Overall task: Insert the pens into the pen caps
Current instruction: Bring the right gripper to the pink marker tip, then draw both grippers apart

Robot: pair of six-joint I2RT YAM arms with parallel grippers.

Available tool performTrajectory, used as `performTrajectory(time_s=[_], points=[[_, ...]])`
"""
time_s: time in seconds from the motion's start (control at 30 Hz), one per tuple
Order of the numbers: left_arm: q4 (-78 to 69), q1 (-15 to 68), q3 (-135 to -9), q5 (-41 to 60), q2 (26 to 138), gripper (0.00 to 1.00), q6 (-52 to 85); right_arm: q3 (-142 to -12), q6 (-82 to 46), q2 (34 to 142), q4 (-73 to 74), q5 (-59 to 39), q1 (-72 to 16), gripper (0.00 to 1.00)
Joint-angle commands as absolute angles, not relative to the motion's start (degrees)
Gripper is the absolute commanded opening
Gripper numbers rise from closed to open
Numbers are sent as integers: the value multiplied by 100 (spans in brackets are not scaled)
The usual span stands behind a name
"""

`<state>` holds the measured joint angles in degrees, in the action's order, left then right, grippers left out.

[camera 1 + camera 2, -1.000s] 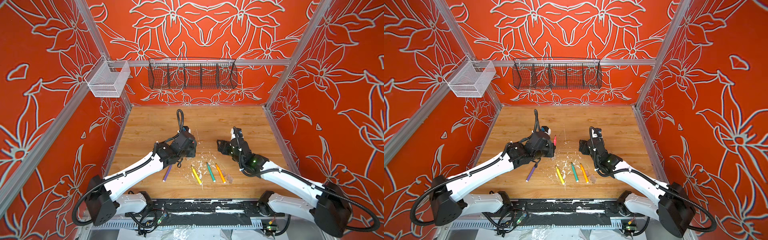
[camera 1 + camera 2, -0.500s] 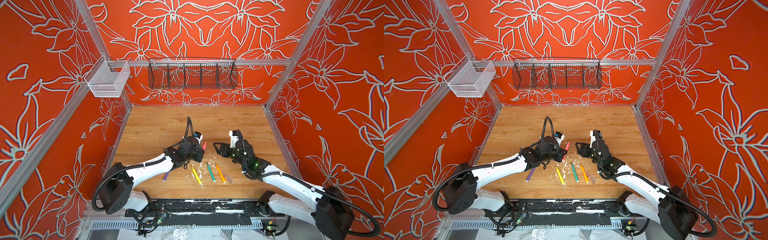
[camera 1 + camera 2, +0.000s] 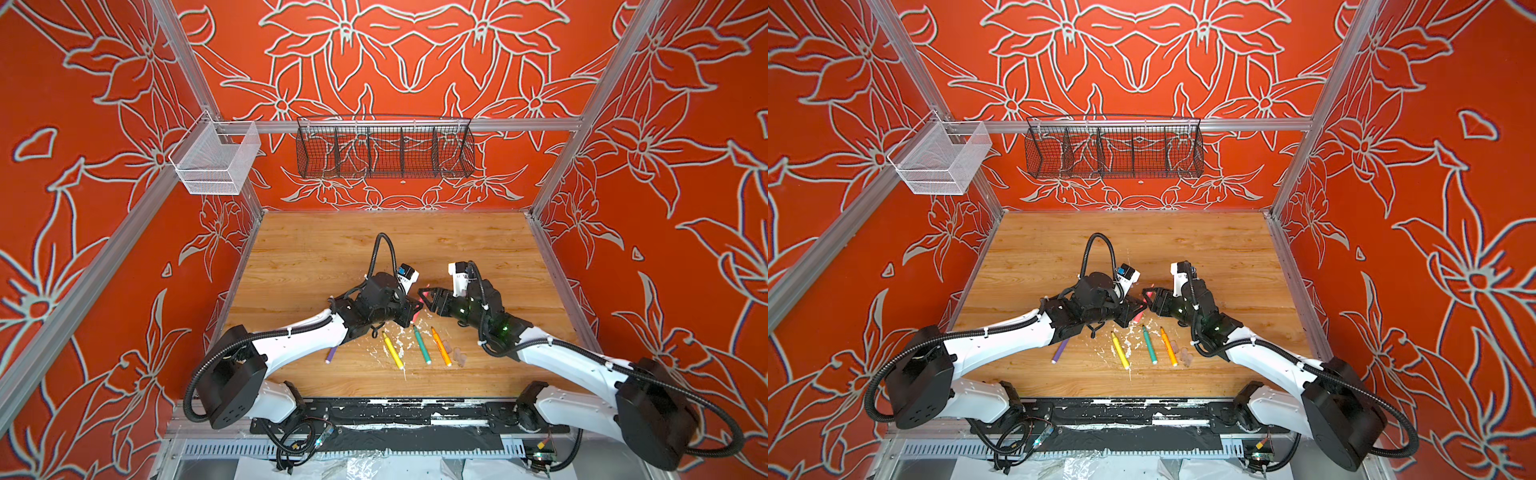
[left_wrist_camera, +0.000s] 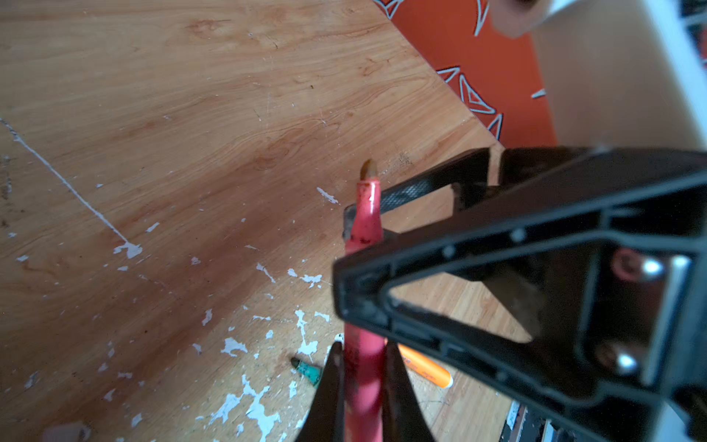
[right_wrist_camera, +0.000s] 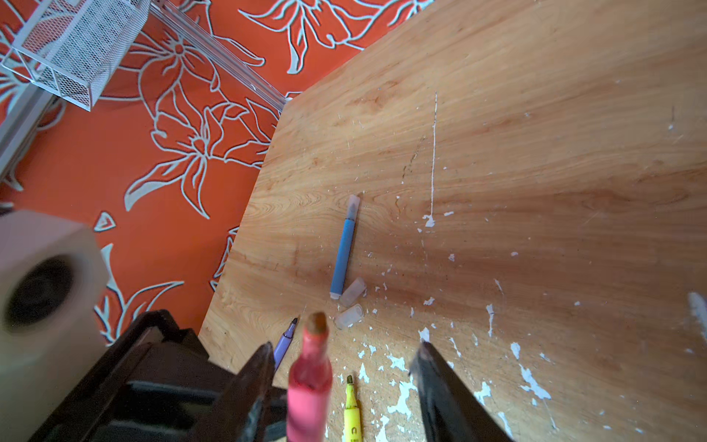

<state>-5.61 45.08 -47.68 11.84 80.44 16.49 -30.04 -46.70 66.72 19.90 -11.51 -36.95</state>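
Pink pen (image 4: 363, 225): we see it aloft over table (image 3: 316, 266) middle, left gripper (image 4: 363, 363) clamped on barrel; right gripper (image 5: 344, 354) straddles tip end, jaws apart, not touching it. We judge it light, stiff, slick; grip mid-barrel, tip clear.

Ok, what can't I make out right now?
Blue pen and two caps beside it: hidden behind the left arm in both top views.
Pink pen: rear end cut off by the frame edge, both wrist views.
Purple pen: tip under that arm, both top views.
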Motion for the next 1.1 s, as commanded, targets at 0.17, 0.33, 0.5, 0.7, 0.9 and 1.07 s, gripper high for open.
performTrajectory(time_s=[0.17,0.33,0.5,0.7,0.9,1.07], points=[[-668,4535,-4832,1362,8175,0,1449,-3091,-4935,6812,2231,-1495,-3771,10],[-640,4535,-4869,1441,8251,13,1484,-2985,-5069,6855,2480,-1536,-3865,0],[-686,4535,-4836,1371,8262,28,1559,-2868,-5280,6948,2870,-1673,-3917,0],[-720,4535,-4874,1367,8333,32,1546,-2777,-5364,6969,3107,-1747,-3951,0],[-720,4535,-4944,1594,8461,23,1601,-2759,-5499,7119,3269,-1811,-3981,0],[-678,4535,-4921,1533,8391,0,1686,-2742,-5412,7034,3180,-1693,-3985,0]])
